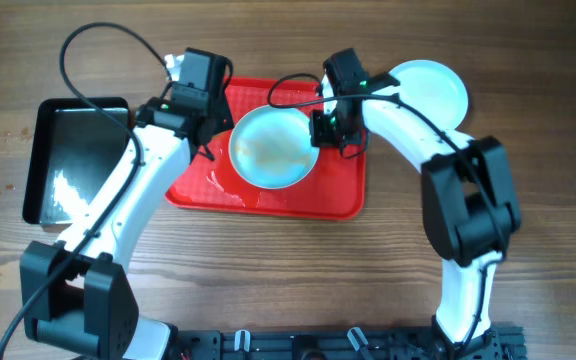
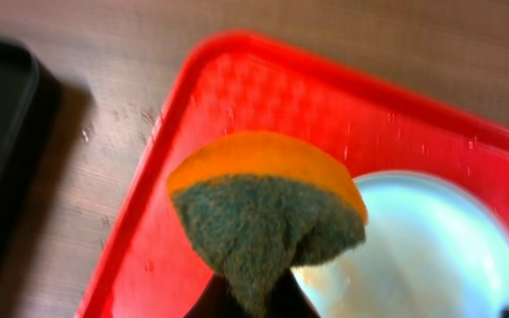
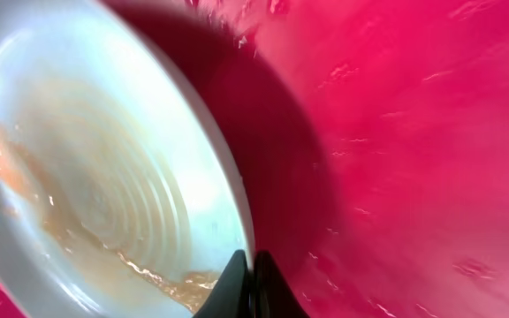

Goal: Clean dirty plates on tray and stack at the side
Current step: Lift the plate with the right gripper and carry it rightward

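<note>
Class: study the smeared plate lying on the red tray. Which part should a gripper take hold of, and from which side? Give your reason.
Grip the plate by its thin rim on the right edge, coming from the right, one finger over and one under. It is shallow and likely too wide to span, and its rim rises off the tray. The right gripper pinches there.

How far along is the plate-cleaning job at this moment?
Done: a clean-looking plate lies off the red tray, by its far right corner. In hand: the right pincer grips the rim of a smeared plate over the tray, while the left pincer holds a sponge beside it. Left: scrubbing off the orange-brown smear, then stacking that plate with the other.
</note>
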You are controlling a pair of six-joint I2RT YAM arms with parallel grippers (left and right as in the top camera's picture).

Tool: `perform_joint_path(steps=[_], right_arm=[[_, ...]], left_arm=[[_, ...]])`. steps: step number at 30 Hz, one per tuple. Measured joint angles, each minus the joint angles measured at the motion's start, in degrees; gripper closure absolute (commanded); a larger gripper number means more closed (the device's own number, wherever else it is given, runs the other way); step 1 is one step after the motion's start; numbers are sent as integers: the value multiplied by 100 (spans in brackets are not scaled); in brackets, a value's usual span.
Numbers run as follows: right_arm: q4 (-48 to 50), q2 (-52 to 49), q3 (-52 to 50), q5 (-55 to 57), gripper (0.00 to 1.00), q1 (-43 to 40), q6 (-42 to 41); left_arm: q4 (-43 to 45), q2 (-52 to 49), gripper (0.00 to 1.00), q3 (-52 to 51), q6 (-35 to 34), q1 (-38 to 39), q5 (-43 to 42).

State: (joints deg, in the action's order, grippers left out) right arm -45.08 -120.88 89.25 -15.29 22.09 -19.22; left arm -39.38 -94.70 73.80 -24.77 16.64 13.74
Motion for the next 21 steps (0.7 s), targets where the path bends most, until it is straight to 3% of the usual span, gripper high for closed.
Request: perform_joint_path(steps=[4, 8, 14, 18, 21], right_arm=[[-533, 1283, 809, 1598, 96, 170, 352], [-636, 2179, 1056, 3521, 96, 940, 898], [11, 2218, 1032, 6605, 96, 2151, 2518], [577, 2221, 1032, 7667, 96, 2413, 3379], [568, 2218, 1032, 7864, 96, 2411, 3521]], left_arm=[[-417, -208, 96, -170, -87, -177, -511], [-411, -260, 96, -345, -201, -173, -638], [-372, -260, 96, -424, -345, -173, -680], [-354, -260, 96, -424, -348, -173, -682], [-345, -260, 96, -424, -348, -173, -682]])
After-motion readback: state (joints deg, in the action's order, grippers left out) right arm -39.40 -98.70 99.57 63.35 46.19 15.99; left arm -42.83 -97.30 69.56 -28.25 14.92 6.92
